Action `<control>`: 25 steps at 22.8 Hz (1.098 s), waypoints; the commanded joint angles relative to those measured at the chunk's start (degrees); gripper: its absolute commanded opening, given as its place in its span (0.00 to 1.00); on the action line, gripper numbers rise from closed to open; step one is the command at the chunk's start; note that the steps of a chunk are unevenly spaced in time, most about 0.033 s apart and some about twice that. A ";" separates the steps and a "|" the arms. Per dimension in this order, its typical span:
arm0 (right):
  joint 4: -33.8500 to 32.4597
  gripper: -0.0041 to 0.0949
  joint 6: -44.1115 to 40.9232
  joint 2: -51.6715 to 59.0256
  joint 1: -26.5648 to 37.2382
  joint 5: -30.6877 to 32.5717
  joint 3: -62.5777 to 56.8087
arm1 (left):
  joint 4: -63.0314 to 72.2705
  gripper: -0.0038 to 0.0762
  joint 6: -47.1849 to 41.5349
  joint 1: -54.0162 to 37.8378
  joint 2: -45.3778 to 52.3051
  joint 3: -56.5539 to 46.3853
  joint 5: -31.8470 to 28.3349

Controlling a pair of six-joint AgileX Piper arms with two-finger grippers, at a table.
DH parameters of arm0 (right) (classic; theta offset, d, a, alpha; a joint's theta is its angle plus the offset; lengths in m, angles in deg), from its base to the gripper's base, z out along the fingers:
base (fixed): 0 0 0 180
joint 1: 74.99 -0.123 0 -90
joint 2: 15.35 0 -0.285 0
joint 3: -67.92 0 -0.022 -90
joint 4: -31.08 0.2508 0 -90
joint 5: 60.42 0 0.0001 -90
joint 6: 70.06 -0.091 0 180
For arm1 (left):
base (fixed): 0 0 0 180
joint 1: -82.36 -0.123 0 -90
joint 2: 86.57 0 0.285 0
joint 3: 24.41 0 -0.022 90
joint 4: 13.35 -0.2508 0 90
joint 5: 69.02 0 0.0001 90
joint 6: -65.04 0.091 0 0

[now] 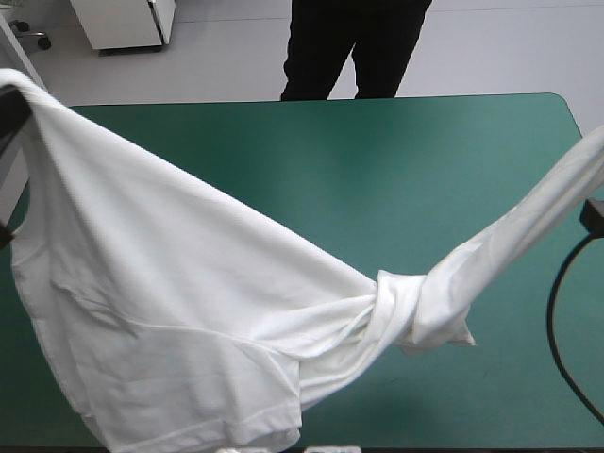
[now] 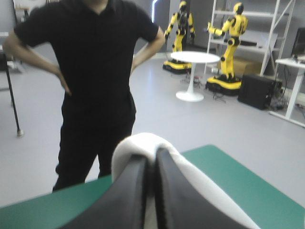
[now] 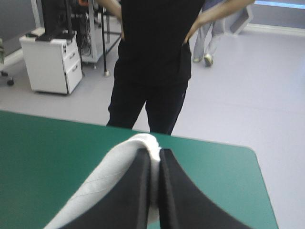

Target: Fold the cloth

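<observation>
left jaws are pressed almost together, pinching the t-shirt [image 2: 131, 145], which wraps over their tips; right jaws pinch it likewise. it hangs stretched between them above the teal-green worktop [image 1: 377, 170], twisted into a bunch toward the right.

White T-shirt [image 1: 179, 311] aloft, twisted, sagging

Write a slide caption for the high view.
White T-shirt lifted by both ends over the teal-green table, spread wide at left, twisted tight at right.
</observation>
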 commanded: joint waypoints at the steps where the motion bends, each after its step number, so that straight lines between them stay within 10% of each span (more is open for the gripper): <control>1: 0.71 0.02 0.25 -0.29 0.30 -4.13 -5.75 | -0.16 0.04 -0.89 0.22 -0.63 -6.23 -4.60; 11: -3.62 0.02 1.79 -12.39 0.30 -15.09 -24.35 | -7.56 0.04 -0.89 0.22 -11.94 -25.84 -13.78; 25: -4.68 0.02 0.13 -43.22 0.30 -23.89 -20.37 | -7.66 0.04 1.04 0.22 -37.37 -26.11 -22.41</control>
